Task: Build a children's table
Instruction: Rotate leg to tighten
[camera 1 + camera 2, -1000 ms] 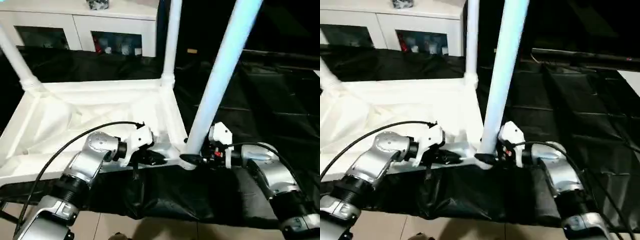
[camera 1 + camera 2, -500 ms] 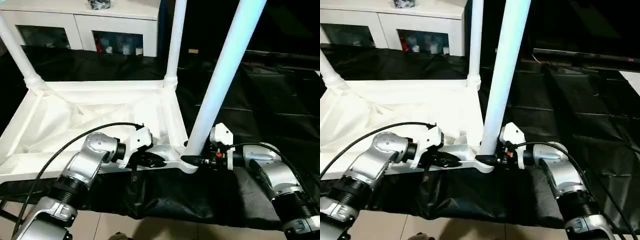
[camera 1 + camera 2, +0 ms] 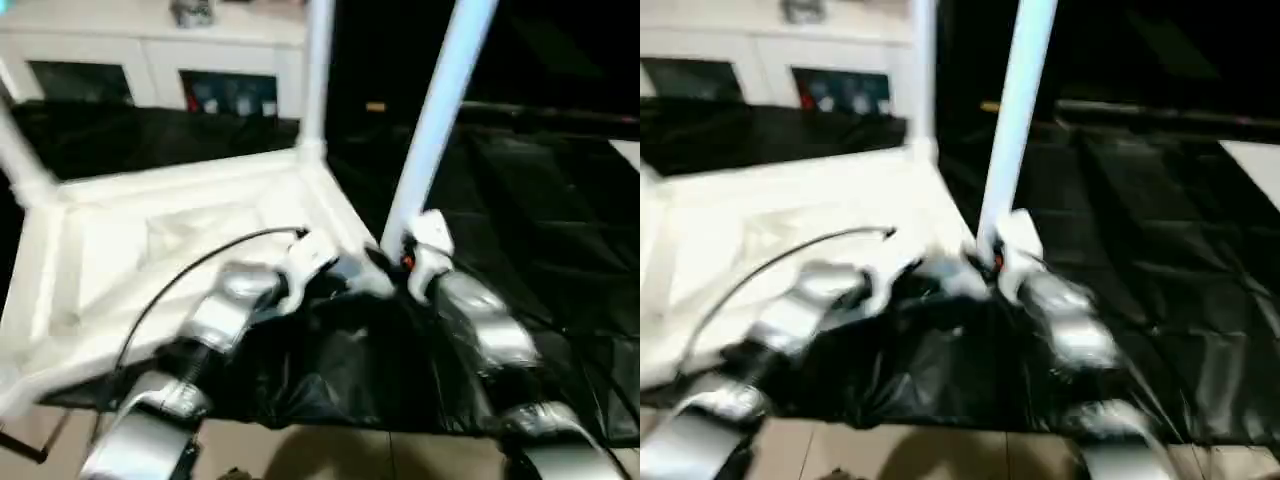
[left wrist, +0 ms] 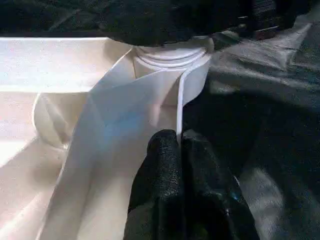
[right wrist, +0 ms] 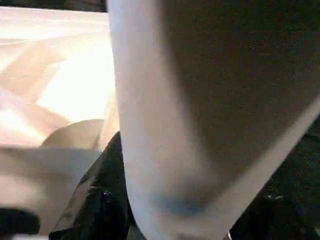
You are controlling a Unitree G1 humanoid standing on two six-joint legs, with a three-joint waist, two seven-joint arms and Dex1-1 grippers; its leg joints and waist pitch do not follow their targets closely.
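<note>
Left wrist view: my left gripper [image 4: 178, 145] pinched closed on tabletop [image 3: 150, 250] rim beside corner socket [image 4: 170, 57]. Right gripper [image 3: 400, 262] sat at base of near leg [image 3: 435, 110]; its finger opening I couldn't tell. Tabletop lay upside-down on black sheet [image 3: 540, 200]. Risk I judged: leg not fully seated, tipping out if tabletop shifted.

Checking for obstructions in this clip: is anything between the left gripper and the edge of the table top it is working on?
Nothing visible. In the left wrist view the left gripper has its black fingers closed on the thin white rim of the table top, just below the corner socket holding a leg.
</note>
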